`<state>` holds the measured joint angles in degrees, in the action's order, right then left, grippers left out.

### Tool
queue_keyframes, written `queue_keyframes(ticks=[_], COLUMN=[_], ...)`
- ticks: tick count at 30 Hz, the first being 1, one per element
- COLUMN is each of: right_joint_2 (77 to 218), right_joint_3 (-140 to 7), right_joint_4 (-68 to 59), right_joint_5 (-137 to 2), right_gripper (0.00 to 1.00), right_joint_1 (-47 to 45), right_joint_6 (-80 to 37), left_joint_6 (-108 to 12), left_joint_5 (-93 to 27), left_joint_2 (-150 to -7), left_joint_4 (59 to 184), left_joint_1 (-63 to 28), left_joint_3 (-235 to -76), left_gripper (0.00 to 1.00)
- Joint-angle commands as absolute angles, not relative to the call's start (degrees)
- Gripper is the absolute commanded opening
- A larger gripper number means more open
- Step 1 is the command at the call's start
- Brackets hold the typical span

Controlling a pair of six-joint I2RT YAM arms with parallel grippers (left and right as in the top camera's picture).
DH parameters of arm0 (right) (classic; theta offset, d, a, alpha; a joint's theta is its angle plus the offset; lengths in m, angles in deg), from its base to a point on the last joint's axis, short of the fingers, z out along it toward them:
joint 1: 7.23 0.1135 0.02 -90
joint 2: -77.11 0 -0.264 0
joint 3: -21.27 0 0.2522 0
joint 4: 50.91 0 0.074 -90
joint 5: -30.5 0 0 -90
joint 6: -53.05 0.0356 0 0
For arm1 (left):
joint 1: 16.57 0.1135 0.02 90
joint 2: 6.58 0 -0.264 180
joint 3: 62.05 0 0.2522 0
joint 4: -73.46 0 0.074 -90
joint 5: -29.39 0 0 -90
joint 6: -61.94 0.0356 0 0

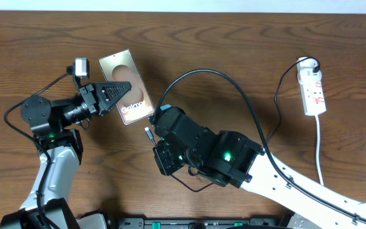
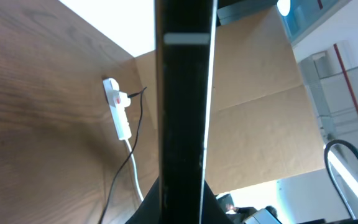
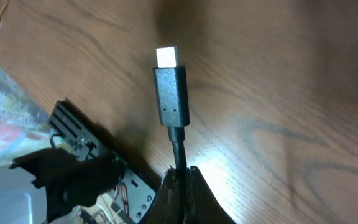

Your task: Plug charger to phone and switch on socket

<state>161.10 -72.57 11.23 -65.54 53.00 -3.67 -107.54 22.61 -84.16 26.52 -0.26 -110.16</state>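
The phone (image 1: 126, 83), bronze-grey with white "Galaxy" lettering, is held tilted at the table's upper left by my left gripper (image 1: 116, 91), which is shut on it. In the left wrist view the phone's dark edge (image 2: 182, 112) fills the middle. My right gripper (image 1: 151, 137) is shut on the charger cable just behind its connector tip (image 3: 169, 87), which points toward the phone's lower end, a short gap away. The black cable (image 1: 234, 86) arcs right to a plug head (image 1: 311, 63) in the white socket strip (image 1: 314, 92), also in the left wrist view (image 2: 117, 106).
The socket's white cord (image 1: 319, 149) runs down the right side of the wooden table. The right arm's body (image 1: 215, 156) lies across the middle front. Cardboard walls (image 2: 260, 68) stand beyond the table's right side.
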Motion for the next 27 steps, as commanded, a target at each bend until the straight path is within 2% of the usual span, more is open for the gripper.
queue_keyframes(ticks=[1, 27], right_joint_2=[161.4, 162.5], right_joint_3=[-72.2, -70.9], right_joint_4=[10.2, 5.3], right_joint_5=[-63.6, -65.9], right_gripper=[0.01, 0.01], right_joint_1=[52.6, 51.7], right_joint_6=[-2.4, -2.2], left_joint_6=[-109.4, -111.4], left_joint_5=[22.5, 22.5], left_joint_2=[-83.7, -83.7], left_joint_4=[25.5, 25.5], left_joint_1=[-0.3, -0.3], left_joint_3=[-111.7, -111.7], left_gripper=[0.07, 0.07])
